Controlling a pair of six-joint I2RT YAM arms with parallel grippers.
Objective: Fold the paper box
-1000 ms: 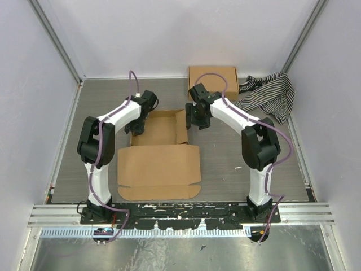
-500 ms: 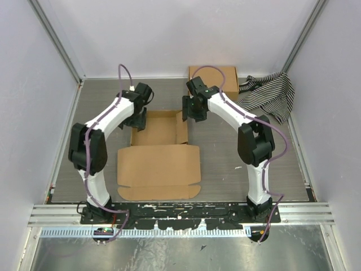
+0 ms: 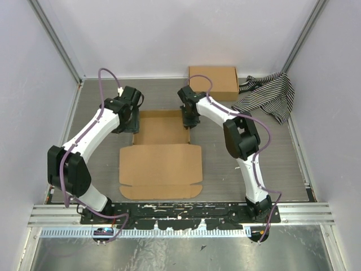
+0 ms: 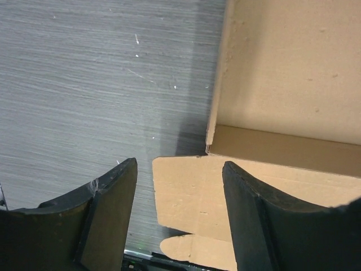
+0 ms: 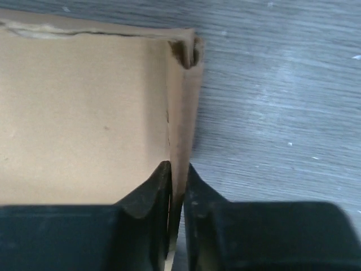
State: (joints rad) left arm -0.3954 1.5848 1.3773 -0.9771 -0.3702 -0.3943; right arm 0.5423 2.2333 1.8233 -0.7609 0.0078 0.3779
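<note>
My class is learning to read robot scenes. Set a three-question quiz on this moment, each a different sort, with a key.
1. True or false: the right claw pinches a wall of the paper box.
2. The left claw is: A open, B shut on the cloth, C out of view.
3. What sits just left of the striped cloth?
Key: 1 true; 2 A; 3 a closed cardboard box.

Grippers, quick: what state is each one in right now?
Left gripper: open, holding nothing.
Right gripper: closed on the paper box side wall.

One paper box (image 3: 161,164), one other box (image 3: 212,80), perhaps one cloth (image 3: 269,93)
</note>
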